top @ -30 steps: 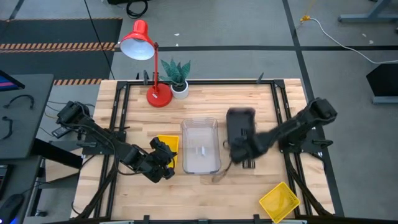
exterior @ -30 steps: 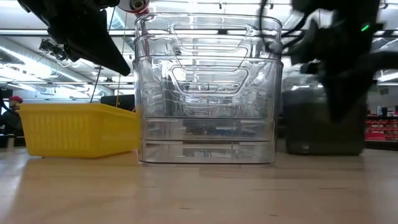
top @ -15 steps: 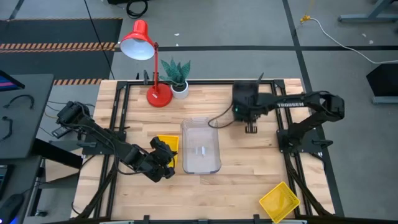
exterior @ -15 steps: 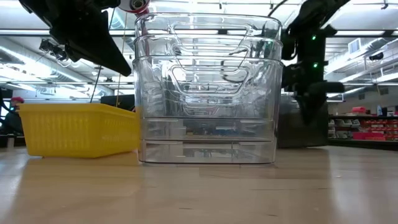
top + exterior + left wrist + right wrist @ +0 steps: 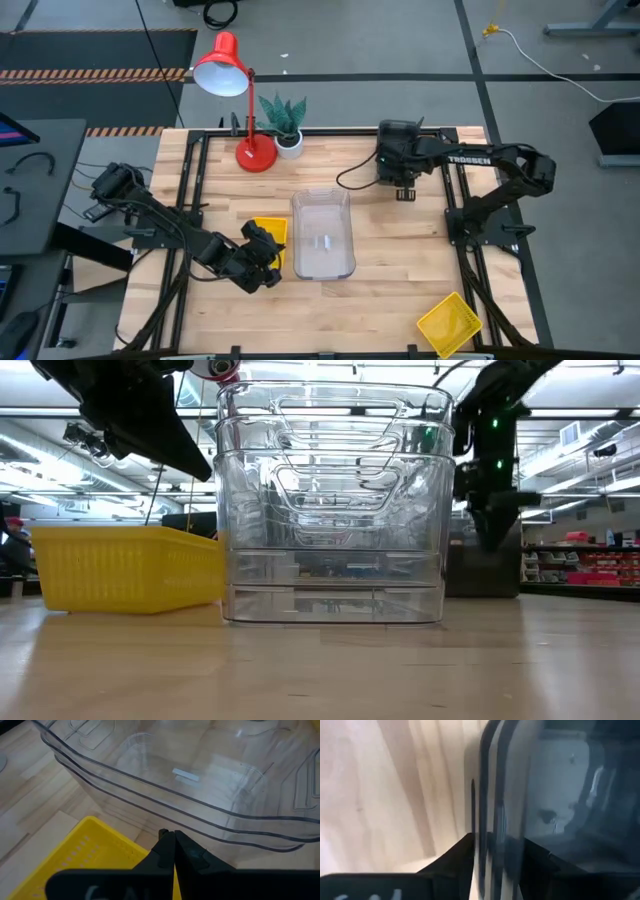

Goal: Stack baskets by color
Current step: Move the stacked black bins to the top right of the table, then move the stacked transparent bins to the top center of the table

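A stack of clear baskets (image 5: 322,235) stands mid-table on its base. Left of it a yellow basket (image 5: 270,230) rests on the wood, and my left gripper (image 5: 266,252) is shut on nothing above it. A dark grey basket (image 5: 397,145) sits on the table at the far right. My right gripper (image 5: 403,188) points down at this basket's near wall (image 5: 490,820) and is open, one finger on each side; I cannot tell whether either finger touches it. A second yellow basket (image 5: 448,322) lies at the near right. My left gripper holds nothing between its two fingers, with a clear gap down to the yellow basket's rim. It comes slanting down from the near left. The basket's base stays on the table (image 5: 130,605).
A red desk lamp (image 5: 235,90) and a small potted plant (image 5: 285,120) stand at the far edge, left of centre. Black frame rails (image 5: 195,200) run along the table's left and right sides. Bare wood lies between the clear stack and the near right yellow basket.
My right gripper has swung from beside the clear stack toward the table's far right, carrying the dark grey basket, which now sits near the far edge. The clear stack and the yellow baskets have not moved.
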Action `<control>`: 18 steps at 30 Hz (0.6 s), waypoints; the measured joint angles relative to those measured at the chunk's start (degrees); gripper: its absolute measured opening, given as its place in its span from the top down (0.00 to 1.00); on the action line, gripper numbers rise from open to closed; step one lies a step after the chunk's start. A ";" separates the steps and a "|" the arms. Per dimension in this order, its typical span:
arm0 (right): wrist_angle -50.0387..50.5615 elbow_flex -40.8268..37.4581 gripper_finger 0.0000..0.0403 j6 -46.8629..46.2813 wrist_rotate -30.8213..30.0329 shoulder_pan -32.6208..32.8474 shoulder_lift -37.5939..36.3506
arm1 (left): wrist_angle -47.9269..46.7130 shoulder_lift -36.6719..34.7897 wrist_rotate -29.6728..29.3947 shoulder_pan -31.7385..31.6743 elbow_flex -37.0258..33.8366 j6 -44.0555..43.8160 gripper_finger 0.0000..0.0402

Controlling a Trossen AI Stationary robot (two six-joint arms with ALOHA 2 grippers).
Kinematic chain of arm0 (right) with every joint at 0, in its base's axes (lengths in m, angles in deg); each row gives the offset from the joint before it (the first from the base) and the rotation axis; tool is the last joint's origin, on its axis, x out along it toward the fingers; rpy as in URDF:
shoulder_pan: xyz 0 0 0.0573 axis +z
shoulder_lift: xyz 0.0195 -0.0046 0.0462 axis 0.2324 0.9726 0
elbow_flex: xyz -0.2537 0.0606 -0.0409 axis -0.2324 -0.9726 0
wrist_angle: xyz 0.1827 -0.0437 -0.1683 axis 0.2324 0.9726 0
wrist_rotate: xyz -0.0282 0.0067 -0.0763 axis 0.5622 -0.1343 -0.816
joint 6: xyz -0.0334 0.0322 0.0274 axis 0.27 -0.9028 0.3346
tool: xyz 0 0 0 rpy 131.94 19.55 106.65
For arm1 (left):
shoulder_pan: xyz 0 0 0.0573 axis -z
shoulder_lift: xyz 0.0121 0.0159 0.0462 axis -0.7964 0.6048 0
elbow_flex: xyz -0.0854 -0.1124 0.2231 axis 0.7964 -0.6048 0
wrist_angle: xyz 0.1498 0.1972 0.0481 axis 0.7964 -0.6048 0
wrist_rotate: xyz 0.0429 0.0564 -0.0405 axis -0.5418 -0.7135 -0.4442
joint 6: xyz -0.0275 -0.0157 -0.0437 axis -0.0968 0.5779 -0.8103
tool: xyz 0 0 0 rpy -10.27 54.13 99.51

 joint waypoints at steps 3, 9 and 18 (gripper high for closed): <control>4.12 2.77 0.65 -4.17 -1.54 2.92 -1.75 | 0.18 0.00 0.00 0.00 0.00 -0.04 0.98; 1.57 6.31 0.66 -13.91 -4.55 15.57 -8.25 | 0.20 0.00 0.00 0.00 0.00 -0.07 0.98; -33.76 6.34 0.66 -24.85 1.97 45.74 -5.34 | 3.12 1.88 0.41 -1.16 0.00 0.42 0.98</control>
